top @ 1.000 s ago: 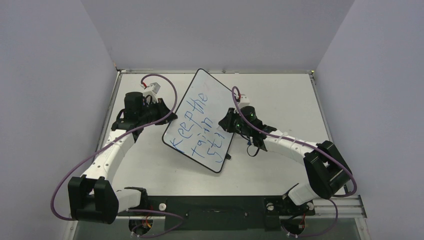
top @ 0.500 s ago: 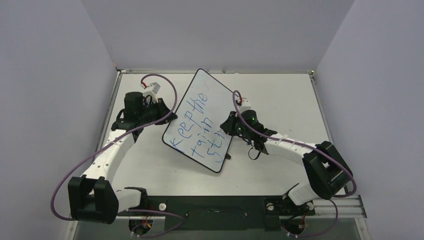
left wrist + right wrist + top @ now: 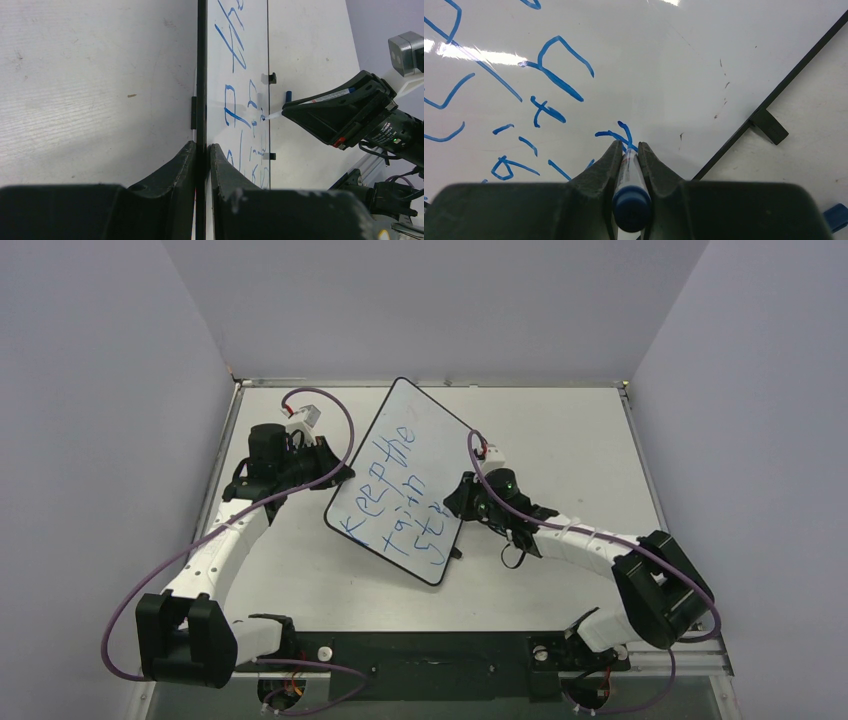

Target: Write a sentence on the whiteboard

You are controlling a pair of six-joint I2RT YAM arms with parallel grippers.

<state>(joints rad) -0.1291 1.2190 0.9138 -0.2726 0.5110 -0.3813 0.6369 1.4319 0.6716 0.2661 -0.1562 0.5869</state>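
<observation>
The whiteboard lies slanted in the middle of the table. The sentence runs across it in three slanted blue lines. My left gripper is shut on the board's black left rim, one finger on each side of it. My right gripper is shut on a blue-ended marker near the board's right edge. The marker's tip touches the board at the newest blue strokes of the third line.
A small blue cap lies on the table just beyond the board's right rim. Black feet stick out from that rim. Grey walls close in the table on the left, back and right.
My right gripper has slid with the marker along the board's right side toward the near edge, adding strokes to the third line. The left gripper and the board have stayed put.
</observation>
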